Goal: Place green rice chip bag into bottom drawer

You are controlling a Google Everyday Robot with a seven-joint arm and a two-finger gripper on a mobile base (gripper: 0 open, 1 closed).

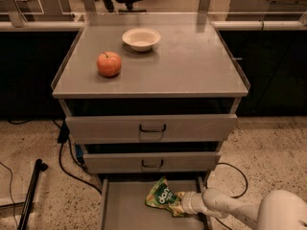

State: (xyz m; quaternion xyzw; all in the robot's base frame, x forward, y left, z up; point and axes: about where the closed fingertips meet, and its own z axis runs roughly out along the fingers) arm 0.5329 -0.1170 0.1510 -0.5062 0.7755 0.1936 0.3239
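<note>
The green rice chip bag (pixel 162 196) is a crinkly light-green pouch with a dark round logo. It lies on the flat grey floor of the bottom drawer (pixel 127 205), which is pulled out below the two upper drawers. My gripper (pixel 180 203) reaches in from the lower right on a white arm and is at the bag's right edge, in contact with it.
A red apple (pixel 109 63) and a white bowl (pixel 141 38) sit on the cabinet top (pixel 192 66). Two upper drawers (pixel 152 127) with dark loop handles are closed. Black cables (pixel 67 162) and a dark pole (pixel 29 195) lie on the floor at left.
</note>
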